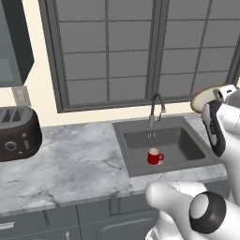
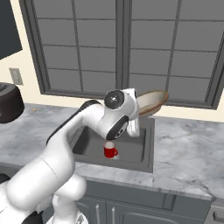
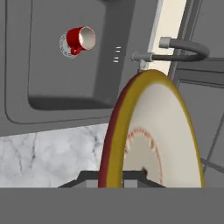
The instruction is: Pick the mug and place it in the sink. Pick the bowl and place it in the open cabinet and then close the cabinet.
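Observation:
The red mug [image 1: 154,156] [image 2: 110,151] [image 3: 80,40] stands on the floor of the dark grey sink [image 1: 190,140] [image 2: 136,148] [image 3: 48,74], over the drain. My gripper [image 1: 217,94] [image 2: 140,104] [image 3: 112,176] is shut on the rim of the tan bowl [image 1: 204,99] [image 2: 152,101] [image 3: 164,127]. The bowl hangs tilted in the air above the sink's right rear corner, cream inside showing in the hand view. A corner of the dark grey wall cabinet [image 1: 14,44] [image 2: 8,30] sits at the upper left; its door is out of view.
The arched faucet [image 1: 157,107] [image 3: 175,50] rises behind the sink, close to the bowl. A dark toaster [image 1: 16,133] [image 2: 8,103] stands far left on the marble counter [image 1: 70,164] [image 2: 188,153]. A big grey window [image 1: 140,47] covers the back wall.

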